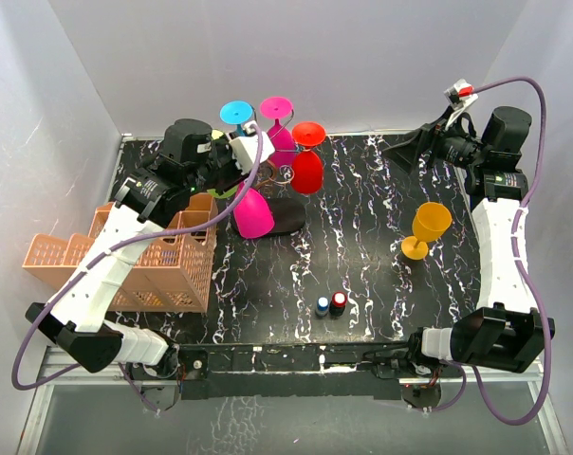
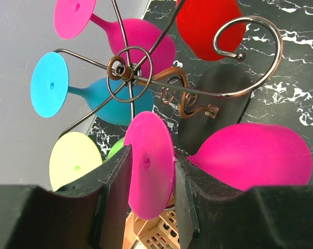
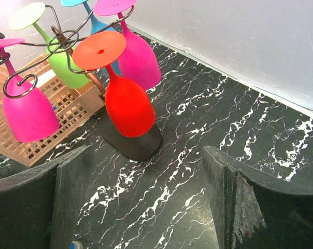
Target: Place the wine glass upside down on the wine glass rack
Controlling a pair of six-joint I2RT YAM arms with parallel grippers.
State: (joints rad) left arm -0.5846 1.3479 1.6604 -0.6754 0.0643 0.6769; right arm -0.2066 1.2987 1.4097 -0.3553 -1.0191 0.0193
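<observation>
left pincer [image 2: 152,153]: closed on the flat foot of the magenta wine glass, one finger against each side of the disc.
magenta wine glass [image 2: 250,155]: upside down, with its bowl hanging just below and beyond the left pincer. Its stem is outside the curled scroll arm, which is empty.
wine glass rack [image 2: 218,104]: directly ahead of the left pincer. The wire hub and wavy stem are just past the gripped foot, and the black oval base lies on the surface [image 1: 362,190] beneath.
other glasses: a blue glass [image 2: 115,104], a pink glass [image 2: 141,41] and a red glass [image 2: 208,21] hang inverted farther out around the hub. A pale green glass [image 2: 73,158] is just beside the left finger.
orange crate [image 1: 163,265]: below and behind the left pincer, beside the rack's base.
right pincer [image 3: 146,150]: jaws wide apart, holding nothing, raised above the surface, facing the rack and well apart from it.
yellow goblet [image 1: 429,227]: upright on the surface, near the right pincer on the side toward the arm bases.
two small bottles [image 1: 330,303]: by the near edge, well apart from both pincers.
</observation>
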